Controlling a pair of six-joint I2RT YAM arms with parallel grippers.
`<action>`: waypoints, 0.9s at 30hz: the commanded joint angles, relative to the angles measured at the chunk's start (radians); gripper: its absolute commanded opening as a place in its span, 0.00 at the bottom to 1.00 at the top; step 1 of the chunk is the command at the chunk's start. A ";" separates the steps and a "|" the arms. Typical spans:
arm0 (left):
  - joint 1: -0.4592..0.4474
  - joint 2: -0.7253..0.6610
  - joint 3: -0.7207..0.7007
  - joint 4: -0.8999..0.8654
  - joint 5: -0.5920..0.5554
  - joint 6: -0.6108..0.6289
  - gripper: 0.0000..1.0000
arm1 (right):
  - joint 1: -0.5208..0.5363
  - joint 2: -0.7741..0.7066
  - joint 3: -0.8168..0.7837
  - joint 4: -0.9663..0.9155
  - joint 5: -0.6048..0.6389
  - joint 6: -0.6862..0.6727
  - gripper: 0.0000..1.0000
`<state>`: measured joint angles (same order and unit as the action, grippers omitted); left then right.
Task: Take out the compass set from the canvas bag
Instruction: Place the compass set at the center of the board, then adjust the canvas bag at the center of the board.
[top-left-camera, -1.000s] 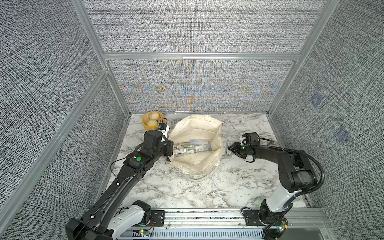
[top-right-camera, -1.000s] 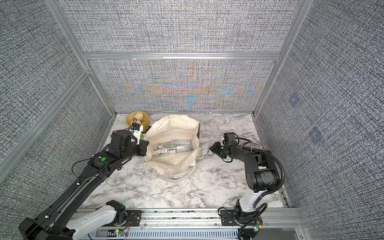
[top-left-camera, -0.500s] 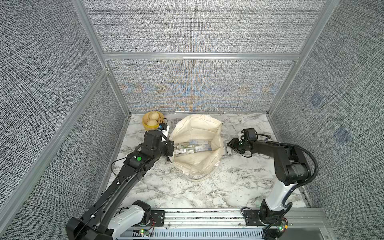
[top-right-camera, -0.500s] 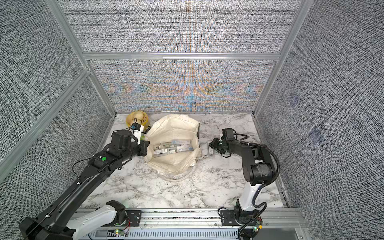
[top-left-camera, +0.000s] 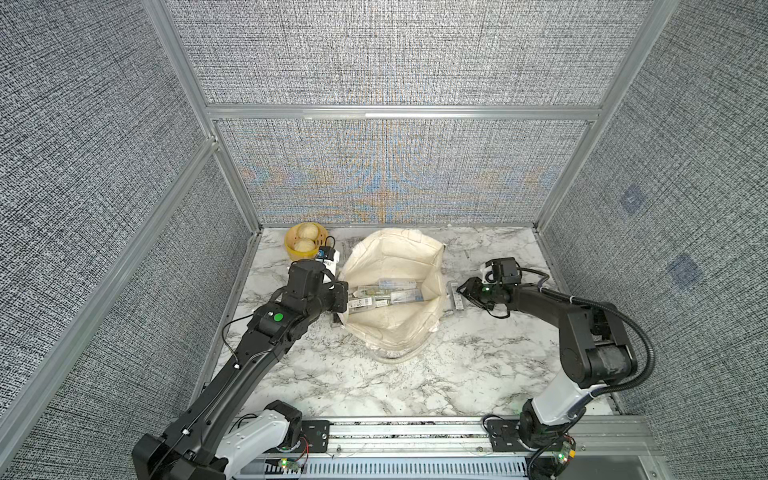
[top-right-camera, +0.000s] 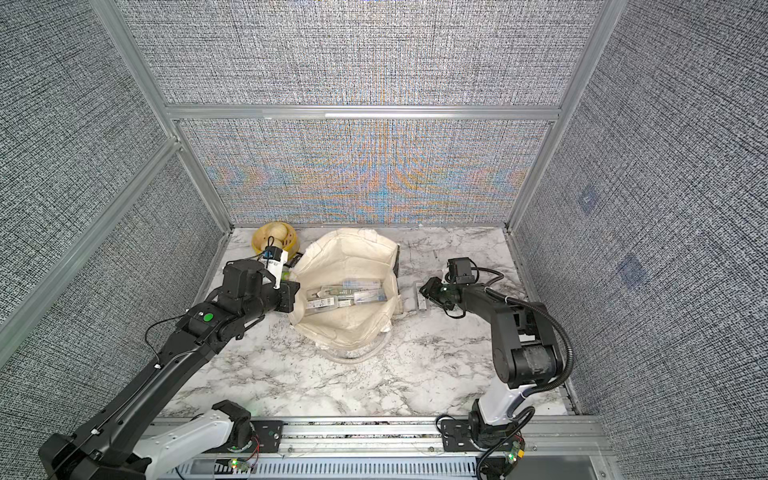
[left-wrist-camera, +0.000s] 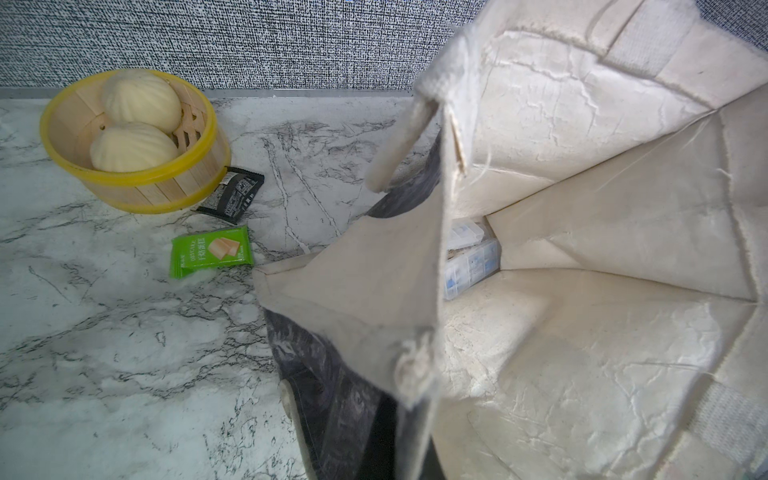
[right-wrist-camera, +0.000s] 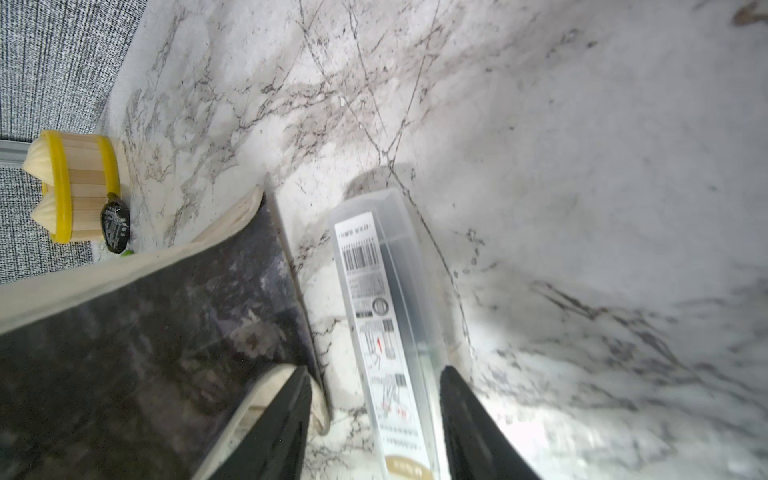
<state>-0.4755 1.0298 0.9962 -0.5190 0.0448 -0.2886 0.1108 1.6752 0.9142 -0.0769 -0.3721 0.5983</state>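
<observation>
Bag (top-left-camera: 390, 259) sits mid-counter (top-left-camera: 436, 374), mouth gaping upward, cream lining showing, dark printed panel outside. Several clear cases (top-left-camera: 384, 293) lie on its floor.

Left tool (top-left-camera: 341, 296) is at the bag's left rim, closed on the cloth. The rim stands pulled up there, and the fingers are hidden from the wrist camera.

Right tool (right-wrist-camera: 374, 370) is low over the counter just right of the bag, its fingers (right-wrist-camera: 465, 415) spread to either side of a long clear case (top-left-camera: 454, 299) with a barcode label. The case lies flat, outside the bag, just beside its dark wall. A gap shows on the bag-side finger — spread, not clamped. Which of these is the compass set, cannot tell.

Far left corner — basket (left-wrist-camera: 158, 189) with two buns (left-wrist-camera: 137, 145). A black packet (left-wrist-camera: 232, 195) touches its base, and a green packet (left-wrist-camera: 212, 251) lies near.
</observation>
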 joint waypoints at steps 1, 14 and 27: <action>0.000 -0.005 0.002 0.000 0.004 0.006 0.00 | -0.004 -0.064 0.004 -0.070 -0.005 -0.051 0.51; -0.003 -0.057 0.025 -0.125 0.027 0.023 0.00 | 0.548 -0.542 0.263 -0.404 0.255 -0.772 0.40; -0.004 -0.082 -0.045 -0.121 0.039 0.020 0.00 | 0.769 -0.072 0.296 -0.423 0.503 -0.974 0.28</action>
<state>-0.4816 0.9562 0.9543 -0.6235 0.0868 -0.2771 0.8619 1.5745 1.2324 -0.4557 0.0517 -0.3435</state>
